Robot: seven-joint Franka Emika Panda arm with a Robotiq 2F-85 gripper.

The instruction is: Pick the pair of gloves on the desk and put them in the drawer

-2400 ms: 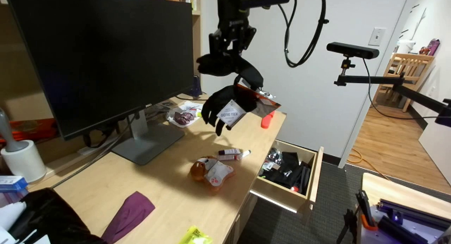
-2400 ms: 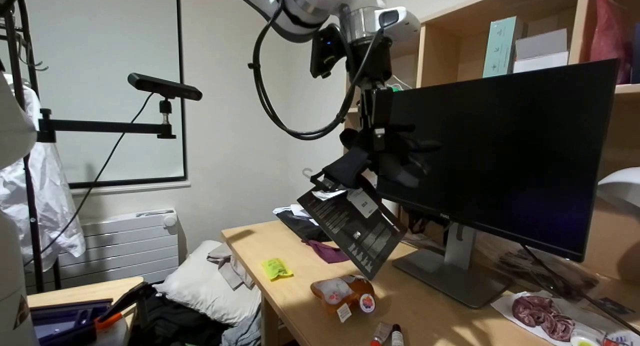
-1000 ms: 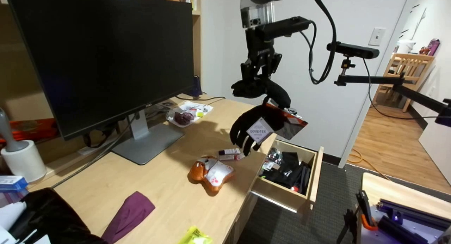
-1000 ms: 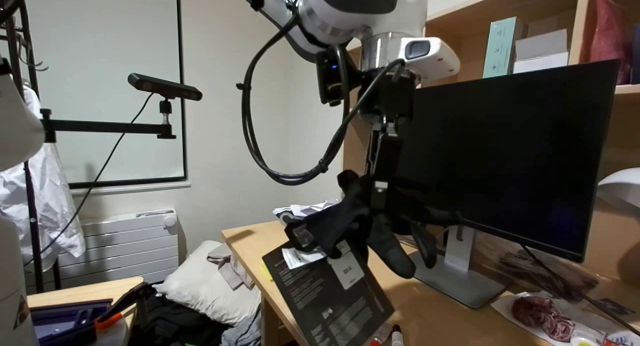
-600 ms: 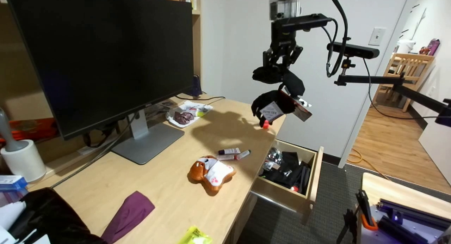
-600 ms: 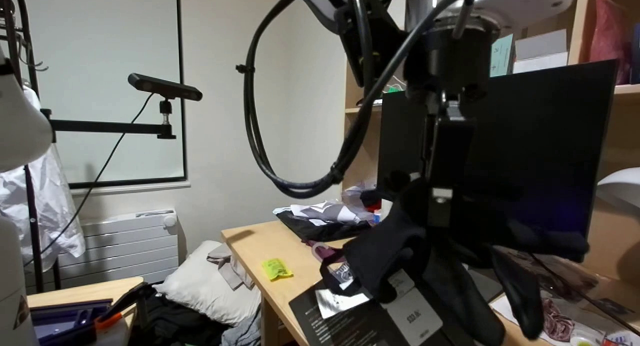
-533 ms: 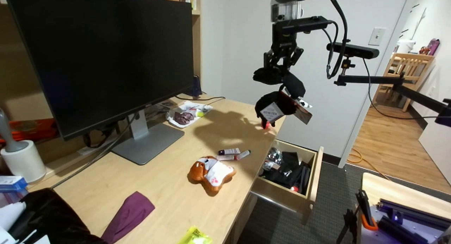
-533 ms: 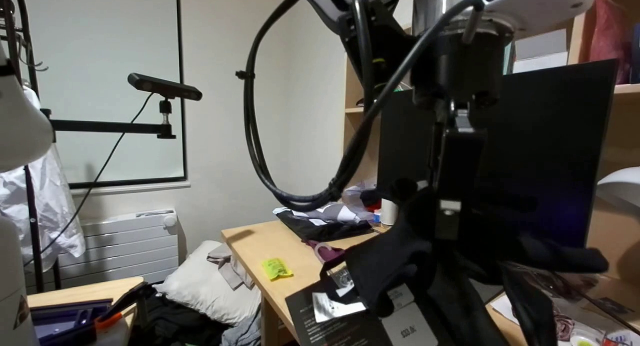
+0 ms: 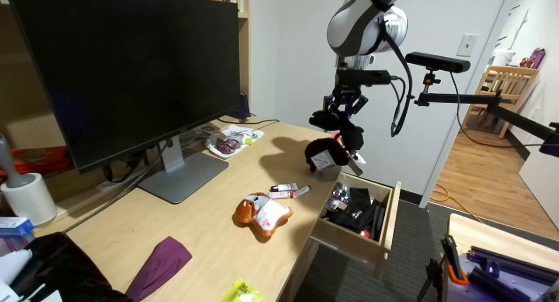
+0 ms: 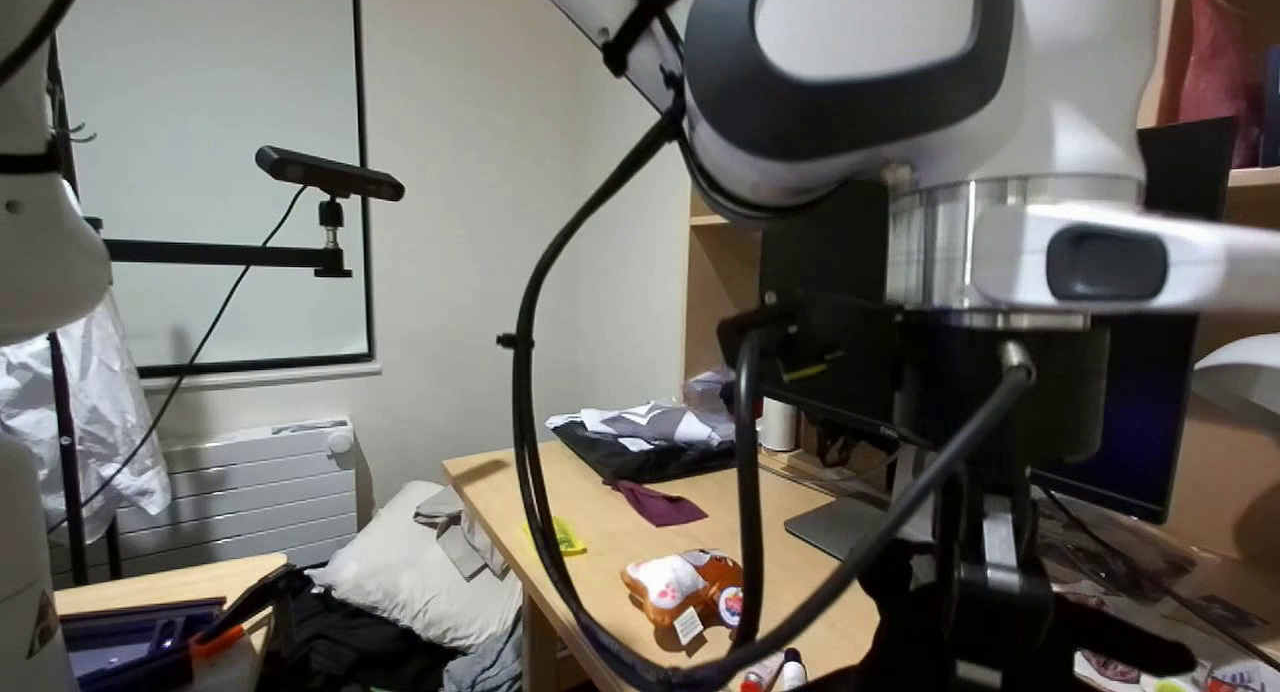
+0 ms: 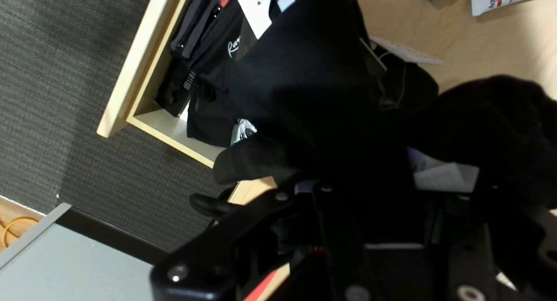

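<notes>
- Black fabric gloves (image 9: 324,146) hang in the air from the black two-fingered gripper (image 9: 338,111), a white diamond-shaped GORE-TEX tag (image 9: 322,160) showing on the lower one.
- The claw is drawn in on the gloves, gripping them by their upper part; its fingertips sink into the dark cloth, black on black, so the exact contact is hidden.
- Near the edge of the light wooden desk (image 9: 209,236), the gloves are higher than the pale wooden drawer (image 9: 391,217), which stands pulled out at the desk's side.
- In the wrist view the gloves cover part of the drawer and part of the desk's edge; how much of them is truly over the drawer, I cannot tell.
- Jumbled black items (image 9: 359,199) fill much of the drawer.
- An orange-brown and white plush toy (image 9: 263,217) lies on the desk, three small capped tubes (image 9: 284,187) near it.
- Well apart from the gripper lie a purple cloth (image 9: 161,267) and a bright yellow packet (image 9: 241,293), the packet only partly in view.
- In an exterior view the white-and-grey robot arm (image 10: 1060,82) fills the upper right, and the gloves below are mostly lost in darkness.
</notes>
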